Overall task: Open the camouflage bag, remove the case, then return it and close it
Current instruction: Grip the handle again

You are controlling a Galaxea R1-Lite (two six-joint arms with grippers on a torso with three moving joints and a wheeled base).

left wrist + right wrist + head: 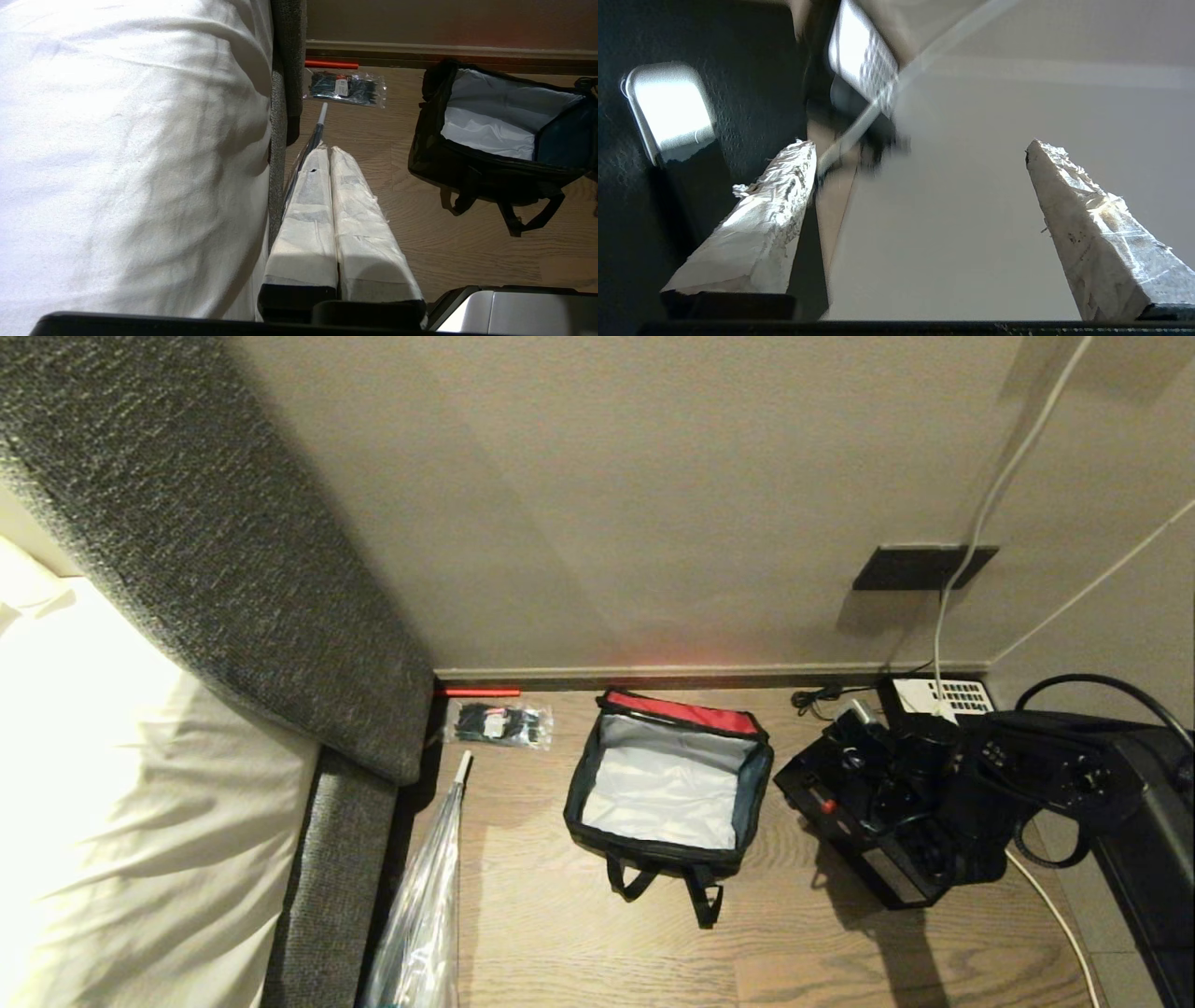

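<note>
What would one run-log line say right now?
camouflage bag: open, empty | case: on floor beside bag | right gripper: open, by case | left gripper: shut, parked

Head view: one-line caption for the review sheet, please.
Camouflage bag lies open and empty on the wood floor; the black case sits beside it under the right gripper, jaws open.

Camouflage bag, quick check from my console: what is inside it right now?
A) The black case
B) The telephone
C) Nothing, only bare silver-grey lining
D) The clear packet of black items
C: the camouflage bag stands open with only its silver-grey lining showing, while the case sits on the floor to its right, under the right end effector, whose fingers are spread.
</note>
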